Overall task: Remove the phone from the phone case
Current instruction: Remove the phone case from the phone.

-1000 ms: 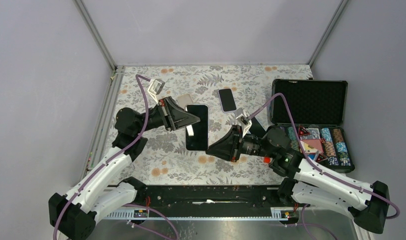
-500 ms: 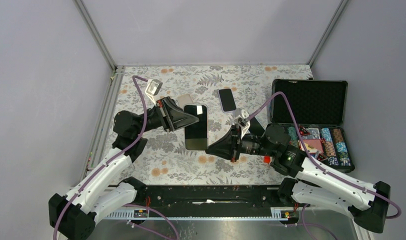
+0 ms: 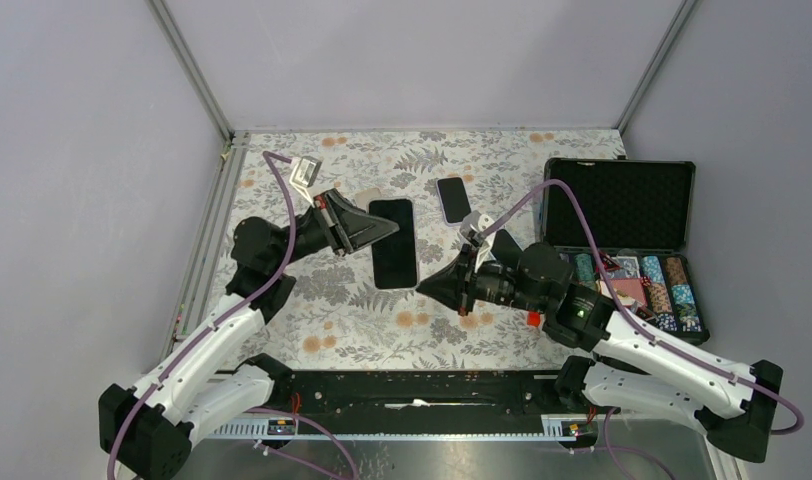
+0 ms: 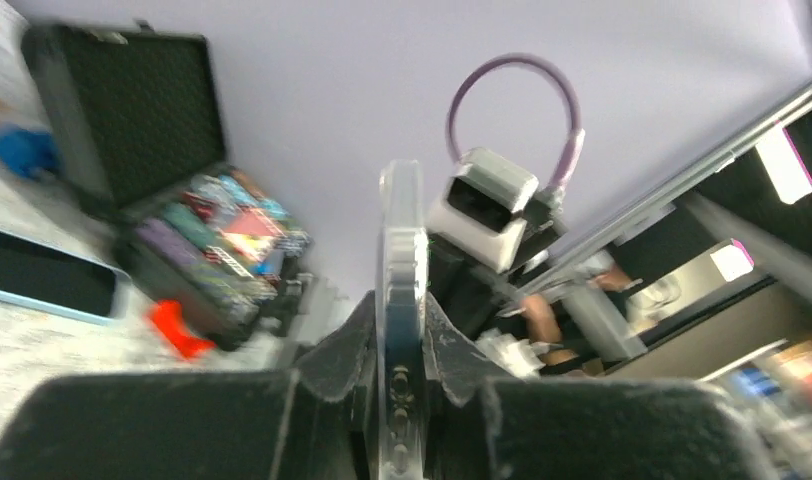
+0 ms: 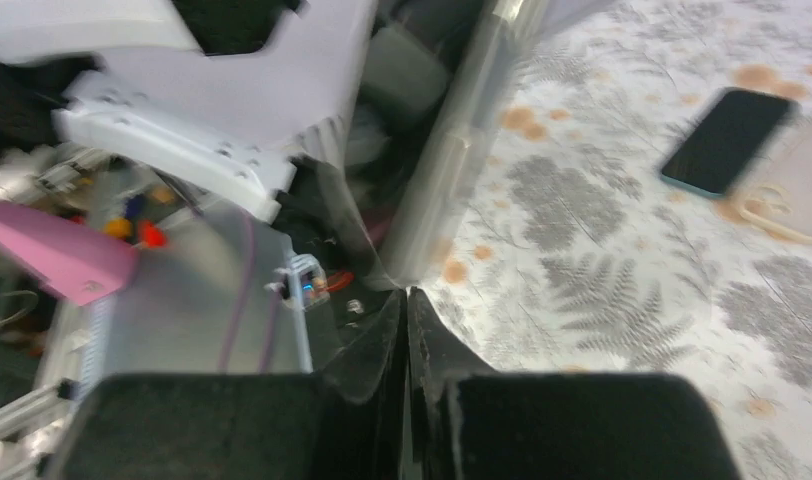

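Note:
A black phone (image 3: 396,250) in a clear case is held off the floral table, screen up. My left gripper (image 3: 387,232) is shut on its left long edge; in the left wrist view the cased edge (image 4: 400,230) stands upright between my fingers (image 4: 402,330). My right gripper (image 3: 424,285) is at the phone's near right corner with its jaws pressed together. In the right wrist view the clear case edge (image 5: 447,180) slants up to the right from just above the closed fingertips (image 5: 407,295), which are shut on nothing.
A second phone (image 3: 454,199) with a light blue rim lies on the table behind, also in the right wrist view (image 5: 727,140). A beige empty case (image 3: 367,196) lies behind the left gripper. An open black chip case (image 3: 622,205) stands at the right.
Both grippers have moved away from the near edge with the phone. The phone has swung so its lower end sits farther right, and the right gripper stayed at its corner.

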You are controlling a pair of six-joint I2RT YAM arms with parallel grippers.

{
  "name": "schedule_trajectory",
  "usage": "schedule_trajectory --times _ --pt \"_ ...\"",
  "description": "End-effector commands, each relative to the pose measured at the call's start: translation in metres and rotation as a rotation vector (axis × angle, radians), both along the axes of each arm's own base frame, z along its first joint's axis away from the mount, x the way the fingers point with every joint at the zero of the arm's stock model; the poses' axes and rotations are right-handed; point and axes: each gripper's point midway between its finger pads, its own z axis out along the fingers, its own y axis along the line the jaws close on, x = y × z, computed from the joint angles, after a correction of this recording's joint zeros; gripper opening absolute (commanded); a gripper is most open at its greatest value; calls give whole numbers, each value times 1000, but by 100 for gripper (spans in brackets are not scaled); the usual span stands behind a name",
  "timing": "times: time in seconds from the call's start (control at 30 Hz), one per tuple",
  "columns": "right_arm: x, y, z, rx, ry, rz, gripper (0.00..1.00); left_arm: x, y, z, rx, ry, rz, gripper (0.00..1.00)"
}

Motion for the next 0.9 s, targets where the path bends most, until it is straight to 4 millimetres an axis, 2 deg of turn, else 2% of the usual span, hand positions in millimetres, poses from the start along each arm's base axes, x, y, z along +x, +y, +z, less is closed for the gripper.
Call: schedule_trajectory --times 0.0,0.13,0.2,0.3,0.37,0.4,0.43,0.53,0.6,0.67,0.77,0.83,0.87 --pt "67 -20 -35 -173 -25 -340 0 -34 -6 47 -76 43 -152 0" --pt "77 -27 -23 -91 35 -444 0 -29 -9 46 -88 60 -135 0" --pt "74 -25 -20 -51 48 -433 0 -25 -9 44 -95 69 -122 0" --pt "59 -23 -13 0 34 -354 0 -20 -10 40 -85 69 -97 0" --pt "44 -24 -8 39 9 -286 9 -17 -10 37 -70 61 -71 0" --pt "37 -26 -4 66 -9 -252 19 -15 -10 35 -61 56 -55 0" --pt "29 -27 -1 88 -29 -221 31 -12 -10 34 -52 56 -35 0" --pt "1 -33 0 113 -95 -91 77 -4 -9 31 -19 35 19 0" --pt "-20 -34 2 120 -140 20 93 0 -8 29 9 25 47 0" --pt "-34 -33 3 126 -163 99 98 3 -9 28 24 19 61 0" --pt "-37 -30 11 154 -168 121 99 2 -11 28 26 17 42 0" --pt "-35 -25 18 182 -159 126 95 1 -13 28 21 18 25 0" --pt "-36 -22 22 199 -157 139 90 1 -13 28 19 20 19 0"
